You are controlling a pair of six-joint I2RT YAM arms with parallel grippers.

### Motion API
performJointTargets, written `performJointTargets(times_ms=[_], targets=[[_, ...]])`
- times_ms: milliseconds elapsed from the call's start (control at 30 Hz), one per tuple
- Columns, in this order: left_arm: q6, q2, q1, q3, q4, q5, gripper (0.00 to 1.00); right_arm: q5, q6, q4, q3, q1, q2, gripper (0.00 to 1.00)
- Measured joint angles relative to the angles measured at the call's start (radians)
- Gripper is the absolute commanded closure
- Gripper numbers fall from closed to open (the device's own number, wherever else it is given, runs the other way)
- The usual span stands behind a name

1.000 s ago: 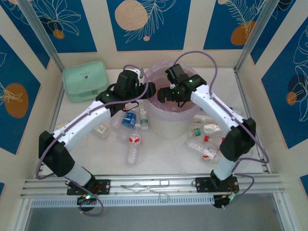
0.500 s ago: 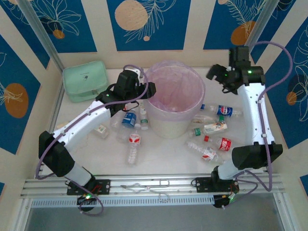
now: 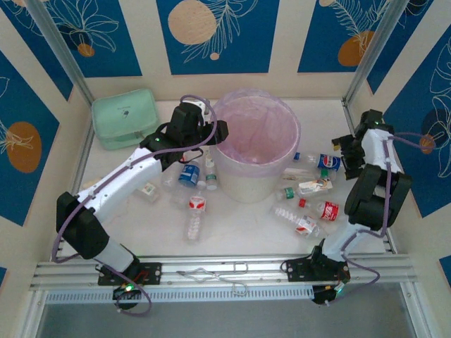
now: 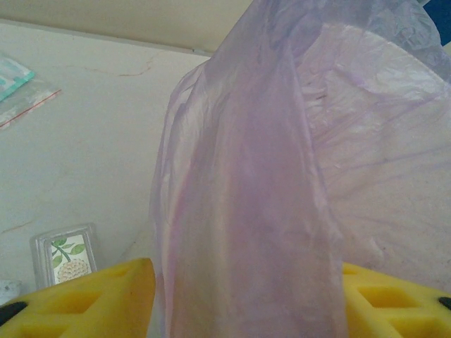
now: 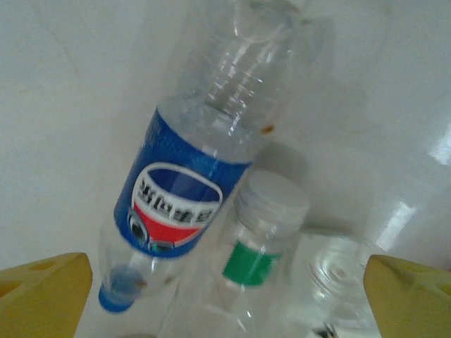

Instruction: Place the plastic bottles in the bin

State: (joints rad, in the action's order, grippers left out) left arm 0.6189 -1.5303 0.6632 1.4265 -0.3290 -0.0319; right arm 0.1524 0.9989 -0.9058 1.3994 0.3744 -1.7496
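Our right end effector (image 5: 225,299) stands wide open and empty above a clear bottle (image 5: 187,190) on the bench (image 5: 63,105), whose blue label carries a round red, white and blue Pepsi-style emblem, its lettering too blurred to read; a green-banded bottle (image 5: 264,239) is just beside it. Our left end effector (image 4: 246,299) is at the left rim of the bin (image 3: 243,186), pink liner (image 4: 246,176) between its half-parted fingers, and we cannot tell whether it grips.

A mint-green zip pouch (image 3: 125,117) lies in the far left corner of the pale tabletop (image 3: 239,236), with what looks like a small clear leaf-printed packet (image 4: 65,253) nearer the front.
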Motion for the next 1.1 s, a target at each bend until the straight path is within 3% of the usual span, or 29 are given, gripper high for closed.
performJointTargets(times_ms=[267,467,900,1033,1100], targets=[[-0.016,0.0,0.0,0.001,0.0,0.0,0.4,-0.026,0.055,0.093,0.016,-0.008,-0.162,0.03],[-0.023,0.0,0.0,0.003,-0.003,0.0,0.4,-0.039,0.095,0.137,0.034,-0.008,-0.253,0.14],[-0.025,0.0,0.0,0.005,-0.01,0.001,0.4,-0.075,0.09,0.102,0.109,0.027,-0.203,0.39],[-0.025,0.0,0.0,0.005,-0.01,0.001,0.4,-0.084,0.066,0.09,0.143,0.047,-0.162,0.52],[-0.025,0.0,0.0,0.005,-0.01,0.002,0.4,-0.096,0.056,0.086,0.146,0.059,-0.126,0.52]])
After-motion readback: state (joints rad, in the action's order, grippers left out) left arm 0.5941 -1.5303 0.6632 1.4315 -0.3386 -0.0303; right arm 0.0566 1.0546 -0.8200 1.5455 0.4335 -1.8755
